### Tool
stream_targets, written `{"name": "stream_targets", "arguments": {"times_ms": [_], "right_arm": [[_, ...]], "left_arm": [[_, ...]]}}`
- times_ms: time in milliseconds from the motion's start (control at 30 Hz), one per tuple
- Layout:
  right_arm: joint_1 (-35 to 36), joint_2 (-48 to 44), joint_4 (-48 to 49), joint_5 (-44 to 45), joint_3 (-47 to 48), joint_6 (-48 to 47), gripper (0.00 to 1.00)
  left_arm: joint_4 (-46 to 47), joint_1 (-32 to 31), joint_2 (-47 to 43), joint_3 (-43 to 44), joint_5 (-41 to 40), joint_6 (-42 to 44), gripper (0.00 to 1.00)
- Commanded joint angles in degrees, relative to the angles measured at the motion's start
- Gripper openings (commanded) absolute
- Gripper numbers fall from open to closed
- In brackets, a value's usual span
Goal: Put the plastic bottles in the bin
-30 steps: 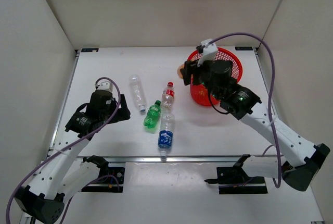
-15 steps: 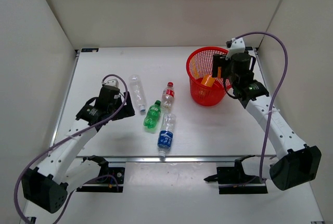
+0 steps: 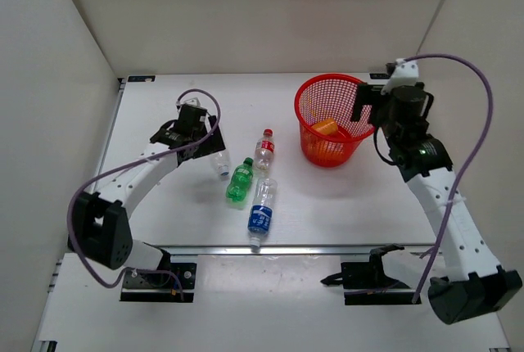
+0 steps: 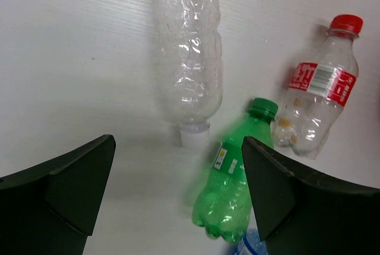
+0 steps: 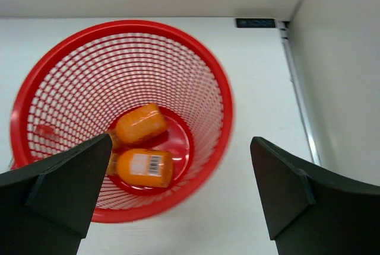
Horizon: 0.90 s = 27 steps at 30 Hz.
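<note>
The left gripper (image 4: 178, 169), wide open and empty over the clear bottle (image 4: 189, 59) lying by the green bottle (image 4: 228, 195), should drop astride its mid-body, then close; the right gripper (image 5: 181, 148) hangs open, empty, above the bin (image 5: 221, 92).

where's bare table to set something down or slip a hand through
Bare: the far strip of table behind the bottles, left of the red basket; also the near stretch between the blue-labelled bottle and the right arm. Crowded: clear bottle, green bottle and red-capped bottle lie close together.
</note>
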Motion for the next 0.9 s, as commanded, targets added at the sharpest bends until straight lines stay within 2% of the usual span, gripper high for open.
{"name": "stream_targets", "arguments": {"times_ms": [0,167,233,300,533,567,633,700,767,800,867], "right_arm": [[-5.88,-5.86,-7.73,3.23,-2.19,4.49,1.00],[-20.02,-12.37,-10.30,-4.75,-10.99,6.87,0.99],[-26.71,-12.65,-12.40,-7.31,-13.37,6.88,0.99],[-30.32,-12.30,-13.63,-8.45,-14.86,7.92,0.99],[-31.75,-14.76,-14.96,-6.18,-19.88,10.38,0.99],[-32.01,-14.84,-15.66,-6.44,-21.01,10.91,0.99],[-34.72,-14.58,-15.75,-8.10,-21.98,11.01,1.00],[-36.14,-13.71,-16.19,-10.56,-22.52,11.27,1.00],[-35.27,-13.26,-16.37,-9.44,-23.48,12.23,0.99],[-35.09,-12.74,-16.45,-10.04,-23.74,12.06,1.00],[-35.79,-12.12,-16.19,-11.96,-25.14,12.84,0.99]], "left_arm": [[3.79,1.52,4.06,4.13,-0.73,0.17,0.98],[5.54,3.01,13.90,8.87,-0.99,0.00,0.99],[5.55,3.11,16.72,11.07,-0.30,0.26,0.99],[5.54,2.93,19.28,13.09,-0.03,0.26,0.99],[8.35,3.90,25.70,13.45,2.43,-1.94,0.99],[8.53,3.63,26.40,13.71,2.52,-2.03,0.95],[8.97,3.10,27.11,13.54,2.25,-2.29,0.82],[9.50,3.10,27.72,14.06,3.57,-2.81,0.63],[8.11,3.28,27.64,15.29,4.02,-3.17,0.52],[7.49,3.19,26.59,16.08,4.10,-2.56,0.48],[6.69,3.02,24.14,18.02,3.76,-2.56,0.47]]}}
